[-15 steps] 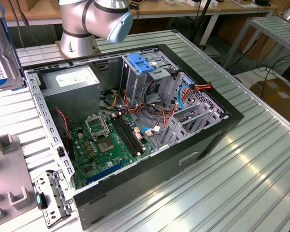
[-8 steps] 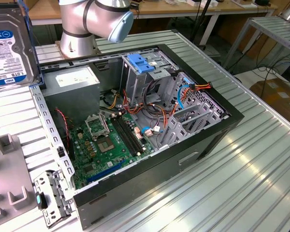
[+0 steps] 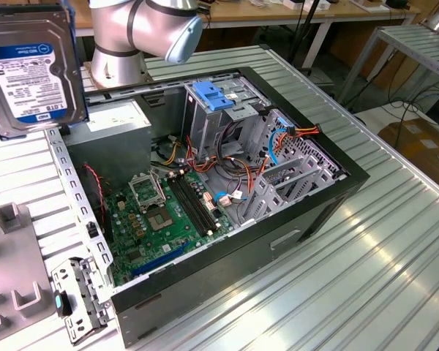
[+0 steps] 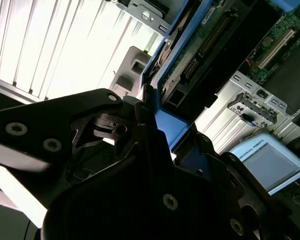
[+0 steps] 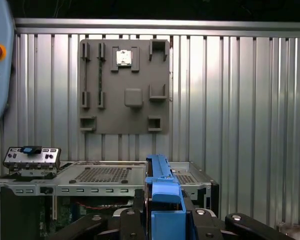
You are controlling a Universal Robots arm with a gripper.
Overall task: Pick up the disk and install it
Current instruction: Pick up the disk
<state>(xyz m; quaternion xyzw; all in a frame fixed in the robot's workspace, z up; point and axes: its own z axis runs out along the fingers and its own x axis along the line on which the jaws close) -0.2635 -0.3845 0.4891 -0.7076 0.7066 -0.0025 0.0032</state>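
Note:
The disk [image 3: 33, 66] hangs high at the exterior view's left, above the table beside the open computer case [image 3: 314, 212]. Its silver face and white label are turned toward that camera. In both wrist views my gripper [image 5: 162, 212] is shut on the disk's bright blue carrier rail [image 5: 162, 192], with black fingers [image 5: 132, 215] pressed on either side. The second wrist view shows the gripper [image 4: 165, 127] clamping the blue rail [image 4: 165, 120], with the disk's circuit-board underside [image 4: 200, 45] beyond. Inside the case stands the grey drive cage with a blue top [image 3: 212, 95].
The case lies open with its motherboard [image 3: 168, 212], cables and metal brackets exposed. My arm's base [image 3: 124, 44] stands behind the case. A grey fixture plate [image 5: 125, 85] and a small metal bracket [image 3: 77, 296] lie on the ribbed table. A pendant [image 4: 270, 160] sits nearby.

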